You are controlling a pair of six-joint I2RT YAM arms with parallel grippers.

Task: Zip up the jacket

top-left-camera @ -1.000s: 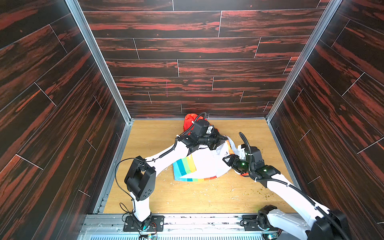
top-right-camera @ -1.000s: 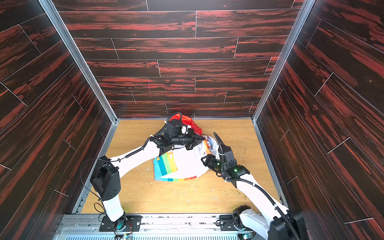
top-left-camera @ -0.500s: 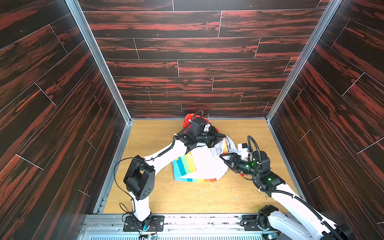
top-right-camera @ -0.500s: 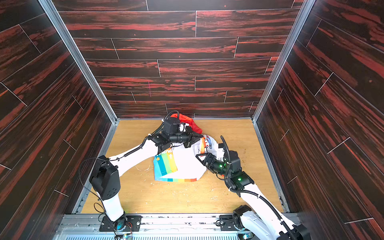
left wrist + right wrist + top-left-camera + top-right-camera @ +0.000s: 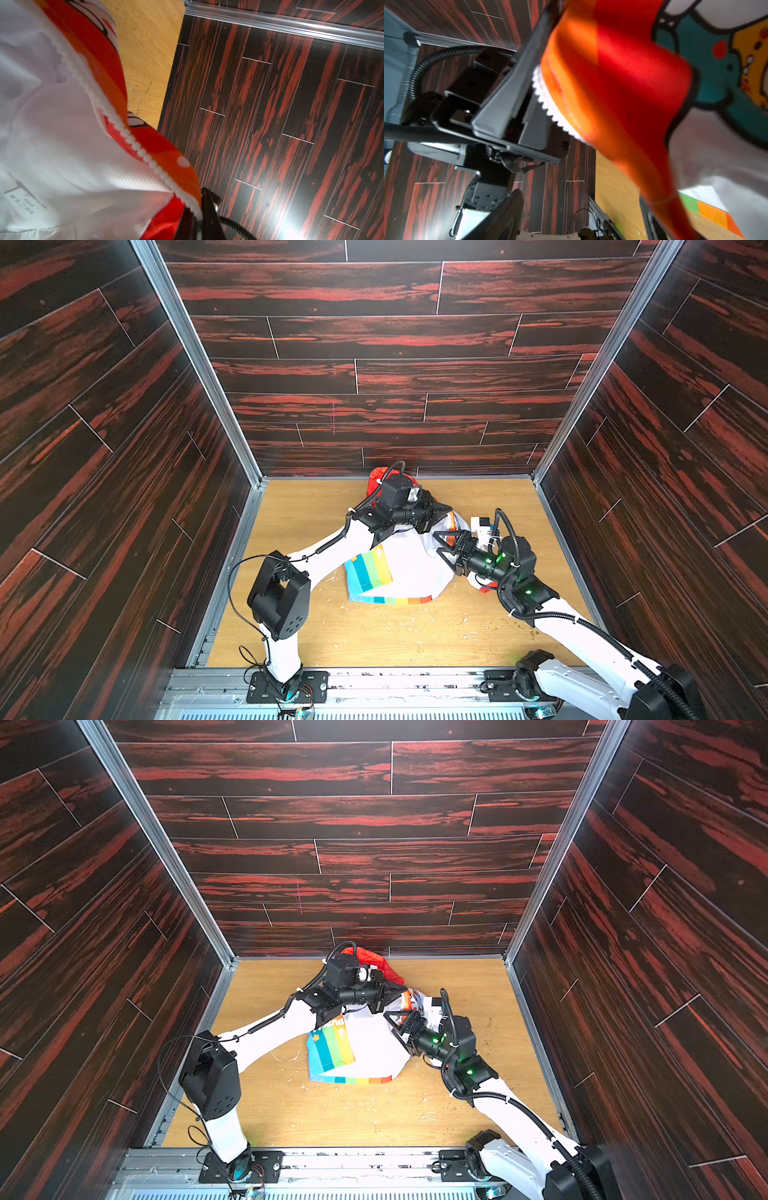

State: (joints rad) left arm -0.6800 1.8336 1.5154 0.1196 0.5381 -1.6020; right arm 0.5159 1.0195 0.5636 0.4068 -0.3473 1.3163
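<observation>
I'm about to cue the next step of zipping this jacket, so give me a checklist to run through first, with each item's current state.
1. Hold by the left claw on the jacket: ok, shut on its edge beside the zipper teeth.
2. Readiness of the right claw: ok, jaws spread over the jacket.
3. Position of the zipper slider: cannot tell, no view shows it.
4. Second tooth row brought alongside: cannot tell, only one row shows.
5. Lower part settled: ok, the rainbow hem lies on the table.
</observation>
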